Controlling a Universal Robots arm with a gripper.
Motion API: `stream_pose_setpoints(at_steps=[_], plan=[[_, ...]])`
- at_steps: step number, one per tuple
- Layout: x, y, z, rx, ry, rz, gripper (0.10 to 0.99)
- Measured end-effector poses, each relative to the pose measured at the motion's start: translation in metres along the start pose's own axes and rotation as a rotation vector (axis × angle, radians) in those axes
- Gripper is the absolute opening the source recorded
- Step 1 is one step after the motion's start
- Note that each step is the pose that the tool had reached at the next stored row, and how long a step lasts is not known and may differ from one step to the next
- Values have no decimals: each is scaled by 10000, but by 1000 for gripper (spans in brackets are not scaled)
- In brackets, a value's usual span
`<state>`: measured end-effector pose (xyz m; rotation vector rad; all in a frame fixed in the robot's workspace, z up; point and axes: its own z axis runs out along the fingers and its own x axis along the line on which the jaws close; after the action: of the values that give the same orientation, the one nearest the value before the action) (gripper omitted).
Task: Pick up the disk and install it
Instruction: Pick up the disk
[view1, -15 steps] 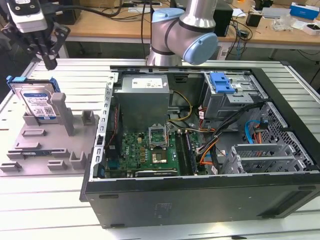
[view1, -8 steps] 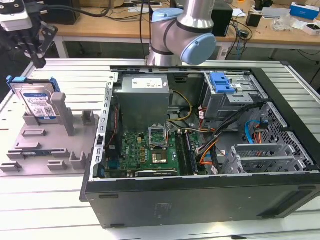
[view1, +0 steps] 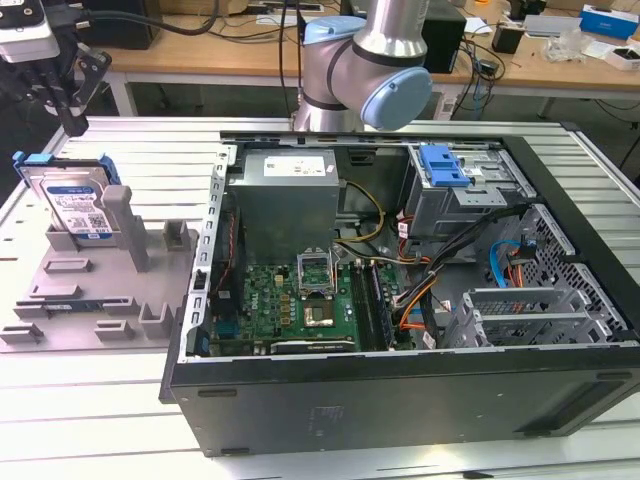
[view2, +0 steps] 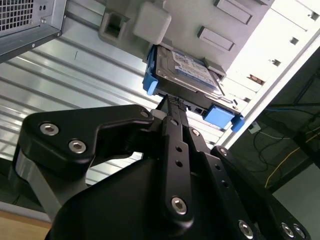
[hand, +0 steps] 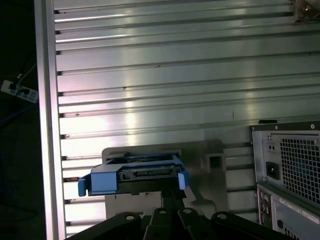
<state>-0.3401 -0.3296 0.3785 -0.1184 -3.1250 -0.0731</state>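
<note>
Ribbed aluminium table is seen beneath a grey fixture, where the disk is propped on edge. The gripper is poised above it with nothing held. The gripper is shut. The disk is judged dense, rigid and shock-sensitive, best taken by its blue rails.

The disk is silver metal with a glossy paper label and smooth blue plastic rails, its holder matt grey plastic, the table ribbed brushed metal, the gripper matt black.
</note>
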Motion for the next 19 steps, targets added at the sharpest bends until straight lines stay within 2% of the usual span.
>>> stream_pose_setpoints(at_steps=[8, 11, 17, 19], plan=[[0, 0, 0, 1, 6, -110, 106], [0, 1, 0, 9, 48, -1011, 106], [0, 1, 2, 29, 126, -2285, 106], [0, 1, 3, 39, 164, -2927, 106]])
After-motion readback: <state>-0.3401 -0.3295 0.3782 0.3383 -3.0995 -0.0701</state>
